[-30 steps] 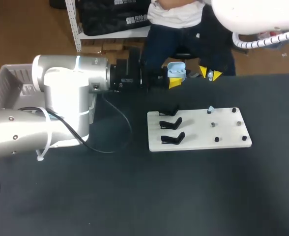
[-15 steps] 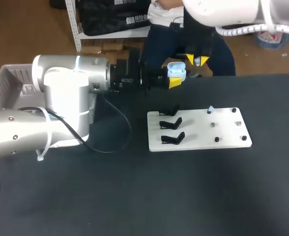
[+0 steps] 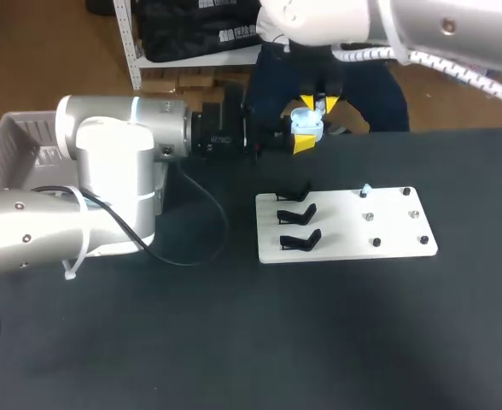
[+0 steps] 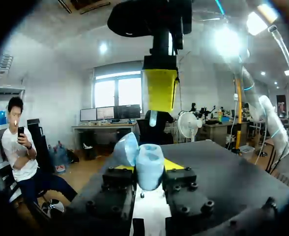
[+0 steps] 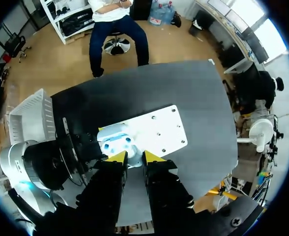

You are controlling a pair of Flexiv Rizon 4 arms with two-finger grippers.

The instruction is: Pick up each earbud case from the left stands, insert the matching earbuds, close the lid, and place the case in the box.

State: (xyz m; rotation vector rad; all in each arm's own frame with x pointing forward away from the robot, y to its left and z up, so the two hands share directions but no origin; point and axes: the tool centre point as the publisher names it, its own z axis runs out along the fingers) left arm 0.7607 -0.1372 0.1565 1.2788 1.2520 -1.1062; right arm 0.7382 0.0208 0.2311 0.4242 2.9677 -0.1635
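My left gripper [image 3: 304, 137] is shut on a light blue earbud case [image 3: 306, 122] at the table's far edge, lid open. In the left wrist view the case [image 4: 149, 164] sits between the fingers with its lid [image 4: 127, 147] tipped back. My right gripper [image 3: 318, 104] hangs straight above it, shut on a small pale blue earbud [image 4: 153, 118] just over the case's opening. From the right wrist, the case [image 5: 116, 143] with its two sockets lies just ahead of the right gripper [image 5: 135, 157].
A white board [image 3: 345, 235] lies mid-table with three black stands [image 3: 296, 213] on its left and small pegs on its right; one earbud [image 3: 364, 190] rests on a peg. A white basket [image 3: 12, 141] stands at the far left.
My right arm has moved a little left, from just right of the case to directly above the open case, carrying the earbud. The left arm and the case have stayed still.
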